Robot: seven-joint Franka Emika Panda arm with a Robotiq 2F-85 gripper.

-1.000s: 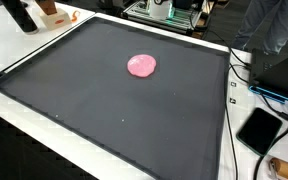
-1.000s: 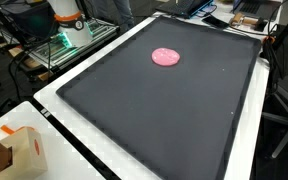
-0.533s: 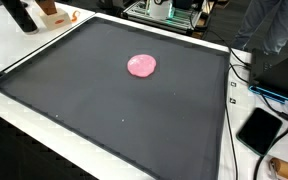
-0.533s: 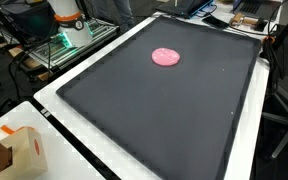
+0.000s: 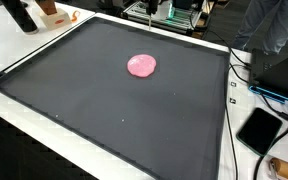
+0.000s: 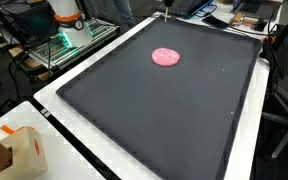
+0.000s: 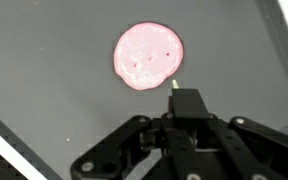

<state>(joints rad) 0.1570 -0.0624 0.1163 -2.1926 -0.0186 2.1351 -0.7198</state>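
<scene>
Pink disc (image 7: 148,56), flat on dark mat (image 7: 44,70), claw (image 7: 188,118) nearby

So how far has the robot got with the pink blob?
Barely begun. The pink blob lies flat and round on the black mat and has three small marks in it. The gripper hovers above it in the wrist view, well clear. Reaching and touching the blob is all left to do.

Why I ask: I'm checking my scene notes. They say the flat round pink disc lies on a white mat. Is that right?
Not quite. The mat is black, not white; only the table edge around it is white. Both exterior views show this. The rest holds: the flat round pink disc does lie on the mat.
</scene>
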